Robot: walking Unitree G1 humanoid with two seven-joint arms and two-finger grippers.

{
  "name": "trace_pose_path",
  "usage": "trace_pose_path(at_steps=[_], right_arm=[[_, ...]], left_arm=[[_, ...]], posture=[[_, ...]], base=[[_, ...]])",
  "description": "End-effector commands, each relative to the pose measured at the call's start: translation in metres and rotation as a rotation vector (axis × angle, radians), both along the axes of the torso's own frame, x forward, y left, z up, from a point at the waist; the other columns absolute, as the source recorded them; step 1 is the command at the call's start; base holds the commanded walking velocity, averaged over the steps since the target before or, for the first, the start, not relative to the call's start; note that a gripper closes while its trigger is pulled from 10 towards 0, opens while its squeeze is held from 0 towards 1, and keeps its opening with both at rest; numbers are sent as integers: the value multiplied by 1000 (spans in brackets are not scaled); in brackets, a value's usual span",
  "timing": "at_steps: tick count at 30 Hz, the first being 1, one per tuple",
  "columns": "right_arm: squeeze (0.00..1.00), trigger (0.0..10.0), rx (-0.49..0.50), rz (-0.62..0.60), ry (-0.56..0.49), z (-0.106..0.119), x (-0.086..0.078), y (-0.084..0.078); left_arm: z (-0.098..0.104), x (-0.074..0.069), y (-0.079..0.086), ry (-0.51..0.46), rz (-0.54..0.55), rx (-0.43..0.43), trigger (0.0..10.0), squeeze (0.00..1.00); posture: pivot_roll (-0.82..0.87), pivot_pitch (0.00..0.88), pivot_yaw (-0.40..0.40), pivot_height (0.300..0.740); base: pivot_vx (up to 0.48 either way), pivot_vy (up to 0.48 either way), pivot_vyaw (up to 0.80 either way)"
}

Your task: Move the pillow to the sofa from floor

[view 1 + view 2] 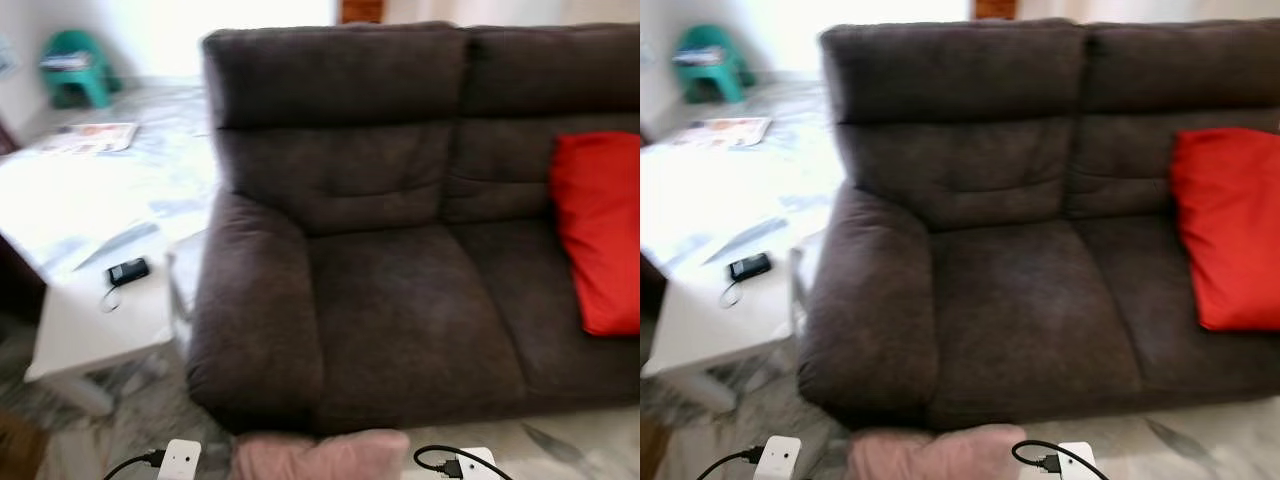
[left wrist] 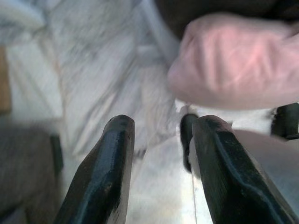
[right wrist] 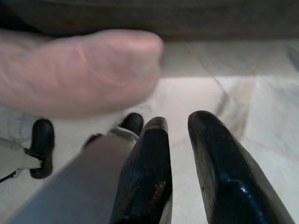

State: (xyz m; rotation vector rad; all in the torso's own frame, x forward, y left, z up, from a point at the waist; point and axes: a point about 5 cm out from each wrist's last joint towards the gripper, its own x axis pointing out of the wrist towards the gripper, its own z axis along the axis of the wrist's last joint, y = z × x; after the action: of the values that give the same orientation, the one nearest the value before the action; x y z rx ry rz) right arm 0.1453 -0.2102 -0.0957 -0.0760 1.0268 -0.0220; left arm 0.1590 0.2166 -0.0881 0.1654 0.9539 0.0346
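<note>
A pale pink pillow point(image 1: 320, 455) lies low at the foot of the dark brown sofa point(image 1: 400, 300), between my left wrist point(image 1: 180, 460) and right wrist point(image 1: 465, 465). In the left wrist view my left gripper point(image 2: 159, 123) is open over marble floor, and the pillow point(image 2: 233, 60) sits just beyond its fingertips. My right gripper point(image 3: 180, 121) is also open, by a narrower gap, with the pillow point(image 3: 79, 70) ahead and to one side. Neither gripper has anything between its fingers. The pillow rests on the floor.
A red cushion point(image 1: 600, 230) leans on the sofa's right seat. To the left stands a white low table point(image 1: 90, 320) with a small black device point(image 1: 128, 270). Farther back are a magazine point(image 1: 90, 137) and a green stool point(image 1: 75, 65).
</note>
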Motion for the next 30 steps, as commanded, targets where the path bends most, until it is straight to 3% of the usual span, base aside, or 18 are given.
trace_pose_path(at_steps=[1, 9, 15, 30], right_arm=[[0, 10000, -1, -9, 0, -1, -3, -2], [0, 10000, -4, -7, 4, -1, -4, -2], [0, 10000, -13, 14, 5, -1, -4, -1], [0, 10000, -14, 2, 6, -1, -4, -3]], left_arm=[[-2, -4, 1, 28, -9, 12, 10000, 0], [-1, -3, 1, 27, -37, 33, 10000, 0], [-1, -2, 1, 24, -30, 26, 10000, 0], [-1, 0, -2, 9, -21, 0, 10000, 0]], posture=[[-3, 0, -8, 740], [-4, 0, -7, 740], [-7, 0, -6, 740], [-3, 0, -13, 740]], base=[[0, 0, 0], [0, 0, 0], [0, -452, 0], [0, 0, 0]])
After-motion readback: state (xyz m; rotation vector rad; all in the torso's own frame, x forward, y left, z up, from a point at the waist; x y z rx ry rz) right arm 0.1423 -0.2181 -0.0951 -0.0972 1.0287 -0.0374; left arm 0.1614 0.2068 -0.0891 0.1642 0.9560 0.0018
